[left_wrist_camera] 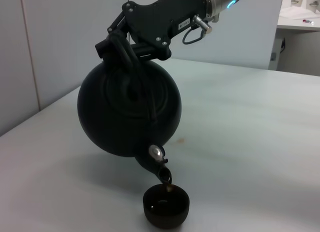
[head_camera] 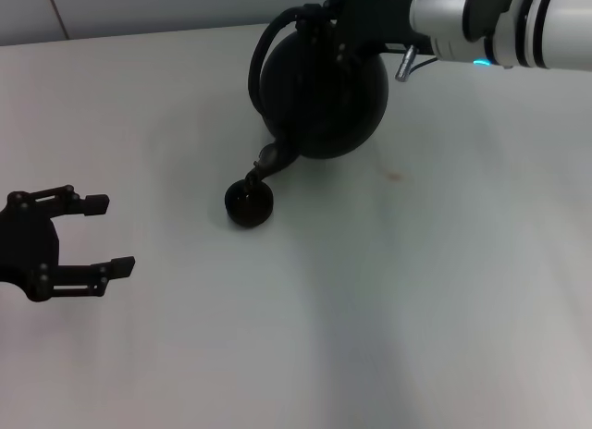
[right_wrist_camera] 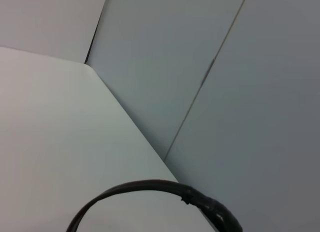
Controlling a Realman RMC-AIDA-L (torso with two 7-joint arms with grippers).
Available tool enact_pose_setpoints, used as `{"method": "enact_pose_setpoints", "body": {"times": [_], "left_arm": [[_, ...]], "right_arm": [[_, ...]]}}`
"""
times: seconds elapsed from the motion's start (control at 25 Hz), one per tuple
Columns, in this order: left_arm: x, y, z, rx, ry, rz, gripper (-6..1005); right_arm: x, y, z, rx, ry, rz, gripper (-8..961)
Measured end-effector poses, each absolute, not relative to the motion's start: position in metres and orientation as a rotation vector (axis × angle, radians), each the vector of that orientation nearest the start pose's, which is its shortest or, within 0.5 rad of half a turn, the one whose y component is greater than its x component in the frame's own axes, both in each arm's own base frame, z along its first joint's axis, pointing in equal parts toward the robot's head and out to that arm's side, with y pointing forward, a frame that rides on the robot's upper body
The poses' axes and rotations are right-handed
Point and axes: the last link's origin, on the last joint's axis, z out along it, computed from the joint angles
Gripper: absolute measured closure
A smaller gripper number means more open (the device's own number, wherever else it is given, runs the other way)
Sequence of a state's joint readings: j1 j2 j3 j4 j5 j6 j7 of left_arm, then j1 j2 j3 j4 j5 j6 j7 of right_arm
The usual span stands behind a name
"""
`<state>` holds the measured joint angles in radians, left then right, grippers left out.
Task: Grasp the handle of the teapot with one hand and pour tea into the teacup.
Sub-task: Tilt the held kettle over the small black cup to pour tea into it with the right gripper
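Right hand (left_wrist_camera: 131, 42) is gripping the handle (left_wrist_camera: 131, 59), clamped on it, holding the teapot (left_wrist_camera: 127, 112) tilted above the counter (head_camera: 416, 290), spout directly over the teacup (left_wrist_camera: 166, 206). Left hand (head_camera: 97, 235) is resting apart, fingers spread, holding nothing.

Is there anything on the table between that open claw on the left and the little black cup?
Nothing: in the head view, bare white table runs from the idle left claw to the teacup, with the teapot tilted over it.

White table (head_camera: 416, 290), small black teacup (head_camera: 249, 204) resting on it
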<state>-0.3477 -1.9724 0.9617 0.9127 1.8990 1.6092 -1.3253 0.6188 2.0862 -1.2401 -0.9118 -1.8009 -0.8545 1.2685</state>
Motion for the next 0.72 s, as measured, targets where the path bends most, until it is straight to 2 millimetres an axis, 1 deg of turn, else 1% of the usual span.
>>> {"method": "enact_pose_setpoints", "body": {"times": [0.72], "left_arm": [[-0.2873, 0.3011, 0.0464, -2.83, -0.315, -0.411, 139]], "right_arm": [[0.1702, 0.427, -0.0175, -2.445, -0.084, 0.243, 830]]}}
